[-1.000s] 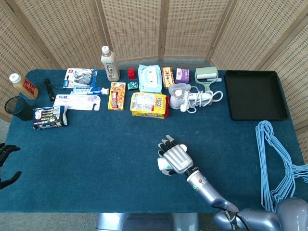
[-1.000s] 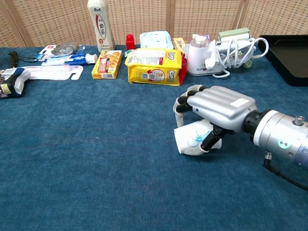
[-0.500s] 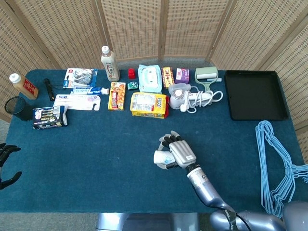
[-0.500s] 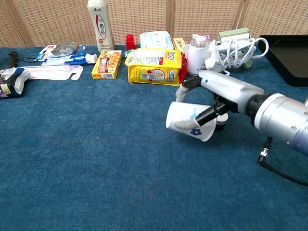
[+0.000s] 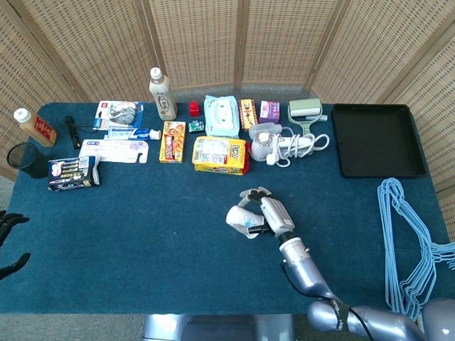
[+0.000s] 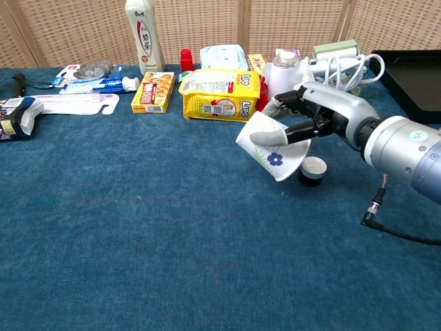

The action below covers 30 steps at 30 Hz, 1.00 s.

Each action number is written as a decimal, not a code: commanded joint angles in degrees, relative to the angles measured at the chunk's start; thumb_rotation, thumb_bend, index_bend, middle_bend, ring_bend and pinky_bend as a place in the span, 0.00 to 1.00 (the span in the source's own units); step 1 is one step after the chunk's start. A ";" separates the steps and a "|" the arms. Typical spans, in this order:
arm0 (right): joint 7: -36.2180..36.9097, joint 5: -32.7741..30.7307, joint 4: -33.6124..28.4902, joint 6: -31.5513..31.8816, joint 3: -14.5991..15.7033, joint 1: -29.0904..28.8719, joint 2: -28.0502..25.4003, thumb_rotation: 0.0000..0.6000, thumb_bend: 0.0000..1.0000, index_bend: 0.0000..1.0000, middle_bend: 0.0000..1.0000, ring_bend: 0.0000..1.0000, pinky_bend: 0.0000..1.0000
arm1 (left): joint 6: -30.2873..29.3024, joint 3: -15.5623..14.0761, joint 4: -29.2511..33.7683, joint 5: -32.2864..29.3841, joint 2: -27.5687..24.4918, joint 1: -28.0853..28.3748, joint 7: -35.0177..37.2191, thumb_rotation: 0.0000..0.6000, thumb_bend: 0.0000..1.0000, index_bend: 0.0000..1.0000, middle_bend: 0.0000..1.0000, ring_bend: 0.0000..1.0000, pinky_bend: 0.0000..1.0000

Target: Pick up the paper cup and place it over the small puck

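The paper cup (image 6: pixel 272 150), white with a blue flower print, is held off the table by my right hand (image 6: pixel 313 117). The fingers wrap its upper side and the thumb lies across its wall. It is tilted, with its mouth facing right and downward. In the head view the cup (image 5: pixel 240 218) sits just left of the right hand (image 5: pixel 270 213), near the table's middle. The small puck (image 6: pixel 313 170), dark with a grey top, rests on the blue cloth just below and right of the cup. Only the dark fingers of my left hand (image 5: pixel 7 222) show at the far left edge, apart and holding nothing.
A yellow snack pack (image 6: pixel 220 93) and a white appliance with a coiled cord (image 6: pixel 296 86) lie just behind the hand. Boxes, a bottle (image 6: pixel 143 34) and toothpaste line the back. A black tray (image 5: pixel 377 140) and blue hangers (image 5: pixel 409 241) are at the right.
My right hand has lifted the cup from where it lay on the cloth, carrying it up and back while turning it. The puck, hidden before, now shows beneath it.
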<state>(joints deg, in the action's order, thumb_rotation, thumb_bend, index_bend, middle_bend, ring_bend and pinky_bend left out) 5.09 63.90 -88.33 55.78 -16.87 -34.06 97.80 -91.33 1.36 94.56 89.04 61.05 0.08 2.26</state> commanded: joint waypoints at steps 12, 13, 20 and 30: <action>7.36 2.32 7.04 0.62 -1.19 -0.68 2.54 0.73 0.26 0.44 0.26 0.17 0.00 | -0.27 0.29 2.14 0.41 -1.40 0.21 -1.99 1.00 0.18 0.28 0.28 0.16 0.18; 7.80 2.55 7.60 0.70 -1.16 -0.70 2.75 0.73 0.26 0.44 0.26 0.17 0.00 | -0.32 0.30 2.37 0.48 -1.54 0.21 -2.15 1.00 0.18 0.28 0.28 0.16 0.18; 10.38 3.57 11.33 1.29 -0.62 -0.51 4.24 0.73 0.26 0.43 0.26 0.18 0.00 | -0.63 0.25 3.95 0.72 -2.39 0.07 -3.22 1.00 0.18 0.28 0.28 0.16 0.18; 11.05 3.63 13.21 1.52 -0.07 0.24 3.72 0.73 0.26 0.42 0.26 0.17 0.00 | -0.73 0.33 5.47 1.59 -2.97 0.38 -4.27 1.00 0.18 0.28 0.28 0.16 0.18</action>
<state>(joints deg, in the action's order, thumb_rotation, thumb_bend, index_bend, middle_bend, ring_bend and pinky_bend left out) 16.11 67.55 -75.17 57.25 -16.95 -33.88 101.58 -92.05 1.67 99.96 90.56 58.12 0.41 -1.95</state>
